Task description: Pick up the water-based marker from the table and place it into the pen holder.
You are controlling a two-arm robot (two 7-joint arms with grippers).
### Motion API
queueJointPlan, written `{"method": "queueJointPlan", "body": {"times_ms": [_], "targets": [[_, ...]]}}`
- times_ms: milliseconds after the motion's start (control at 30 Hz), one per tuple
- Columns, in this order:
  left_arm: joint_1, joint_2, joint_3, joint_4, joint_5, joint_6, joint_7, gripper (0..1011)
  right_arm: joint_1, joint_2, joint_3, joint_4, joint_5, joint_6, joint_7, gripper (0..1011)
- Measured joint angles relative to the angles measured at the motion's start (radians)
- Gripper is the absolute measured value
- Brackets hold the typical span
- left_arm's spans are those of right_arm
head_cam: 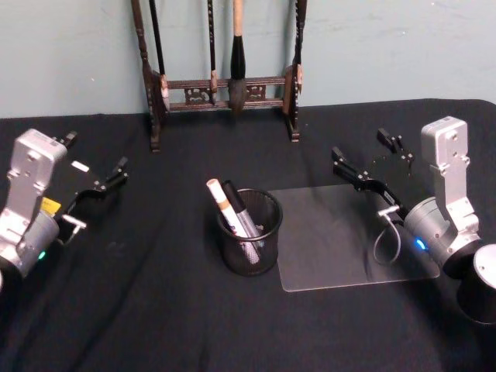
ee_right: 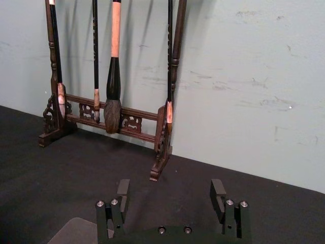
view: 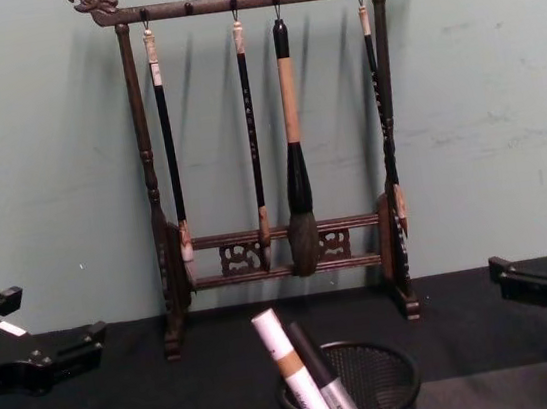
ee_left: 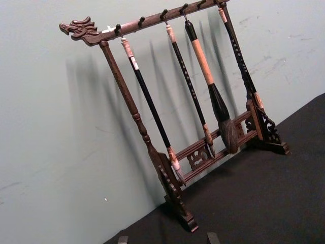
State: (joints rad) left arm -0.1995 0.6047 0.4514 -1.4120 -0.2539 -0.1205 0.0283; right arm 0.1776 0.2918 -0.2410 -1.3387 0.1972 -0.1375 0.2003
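You can call this done: the water-based marker [head_cam: 221, 203] stands tilted inside the pen holder [head_cam: 249, 232] at table centre. Left end effector [head_cam: 99, 186] at nine o'clock and right end effector [head_cam: 370, 163] at three o'clock both hang open, empty.

Pale green wall [view: 480, 86] behind a black-clothed table [head_cam: 155, 310].
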Motion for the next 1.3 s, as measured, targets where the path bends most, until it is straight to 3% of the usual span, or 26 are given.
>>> {"method": "queueJointPlan", "body": {"times_ms": [1300], "targets": [[0.0, 0.0, 0.0, 0.0, 0.0, 0.0, 0.0, 1001, 0.0, 0.0, 0.0, -0.001, 0.002, -0.001, 0.001, 1002]]}}
